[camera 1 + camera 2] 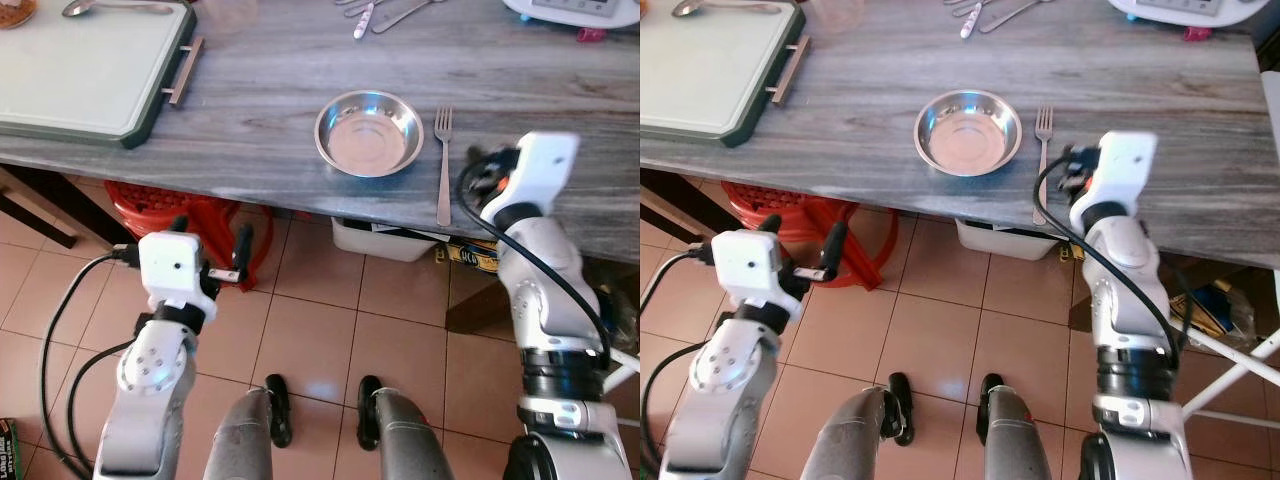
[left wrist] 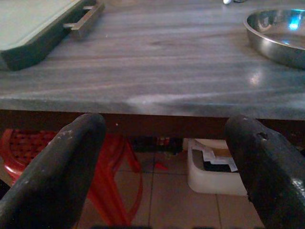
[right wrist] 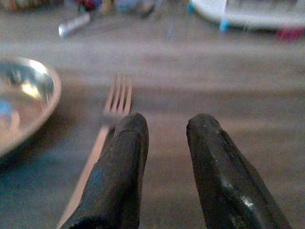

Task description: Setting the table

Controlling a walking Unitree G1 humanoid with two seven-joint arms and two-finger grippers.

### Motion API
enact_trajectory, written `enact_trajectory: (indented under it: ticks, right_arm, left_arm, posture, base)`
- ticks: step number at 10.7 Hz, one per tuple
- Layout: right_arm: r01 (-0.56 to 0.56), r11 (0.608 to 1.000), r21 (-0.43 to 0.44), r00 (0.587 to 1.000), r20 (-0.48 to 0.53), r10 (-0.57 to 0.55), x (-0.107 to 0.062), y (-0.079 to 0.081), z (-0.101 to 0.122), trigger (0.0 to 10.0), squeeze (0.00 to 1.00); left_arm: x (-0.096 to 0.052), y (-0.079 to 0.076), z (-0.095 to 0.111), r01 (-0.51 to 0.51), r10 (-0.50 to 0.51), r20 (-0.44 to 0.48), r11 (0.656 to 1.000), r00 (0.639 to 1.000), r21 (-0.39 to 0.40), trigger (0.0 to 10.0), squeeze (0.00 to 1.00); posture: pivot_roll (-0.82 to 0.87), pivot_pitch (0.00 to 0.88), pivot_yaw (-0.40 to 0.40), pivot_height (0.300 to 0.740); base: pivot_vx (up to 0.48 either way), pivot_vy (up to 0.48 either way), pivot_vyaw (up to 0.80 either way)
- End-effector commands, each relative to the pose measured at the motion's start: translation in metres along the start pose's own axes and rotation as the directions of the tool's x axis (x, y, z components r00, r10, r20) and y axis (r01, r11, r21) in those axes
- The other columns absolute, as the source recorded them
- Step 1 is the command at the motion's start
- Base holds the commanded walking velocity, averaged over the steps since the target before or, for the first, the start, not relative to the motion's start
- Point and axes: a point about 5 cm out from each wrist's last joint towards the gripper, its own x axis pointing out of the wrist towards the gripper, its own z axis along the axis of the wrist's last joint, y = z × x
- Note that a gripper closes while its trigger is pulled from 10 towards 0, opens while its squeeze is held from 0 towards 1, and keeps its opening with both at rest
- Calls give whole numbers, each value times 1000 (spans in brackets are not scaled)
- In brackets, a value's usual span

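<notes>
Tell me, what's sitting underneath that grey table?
Under the table stand a red plastic stool and a white tub on the tiled floor. The tabletop covers whatever lies farther back beneath it, so I cannot tell everything that is there.

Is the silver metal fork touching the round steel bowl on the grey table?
Apart. In the left eye view, a strip of bare grey table shows between the silver metal fork and the round steel bowl beside it.
</notes>
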Motion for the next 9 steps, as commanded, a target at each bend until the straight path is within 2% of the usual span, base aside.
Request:
enact_trajectory:
  ticks: [1,3,5,7,8,9]
  right_arm:
    - [14,998,-58,996,86,-9,-7,4,11,10000,0]
    - [34,992,-118,987,159,-15,-19,13,18,10000,0]
    - [44,991,-126,991,132,-28,-34,19,2,10000,0]
    - [38,991,-129,994,105,-24,-39,23,-11,10000,0]
    - [39,988,-149,994,104,-24,-39,25,-13,10000,0]
    - [32,990,-135,995,97,-19,-40,26,-16,10000,0]
  left_arm:
    - [0,2,-3,-24,24,0,1000,1000,4,10000,0]
    - [1,5,-5,-73,73,-4,997,997,5,10000,0]
    - [2,5,-14,-118,118,-40,993,992,-5,10000,0]
    - [15,7,-8,-135,135,-4,991,991,-11,10000,0]
    - [26,9,0,-143,144,37,990,989,-14,10000,0]
    - [28,9,0,-144,145,39,989,989,-14,10000,0]
  posture:
    - [35,244,12,740]
    - [24,206,11,740]
    - [15,181,5,740]
    - [7,157,-2,740]
    - [3,148,-1,740]
    - [-1,142,0,740]
  base:
    - [0,0,0]
    - [0,0,0]
    - [0,0,0]
    - [0,0,0]
    - [-255,0,0]
    - [-262,0,0]
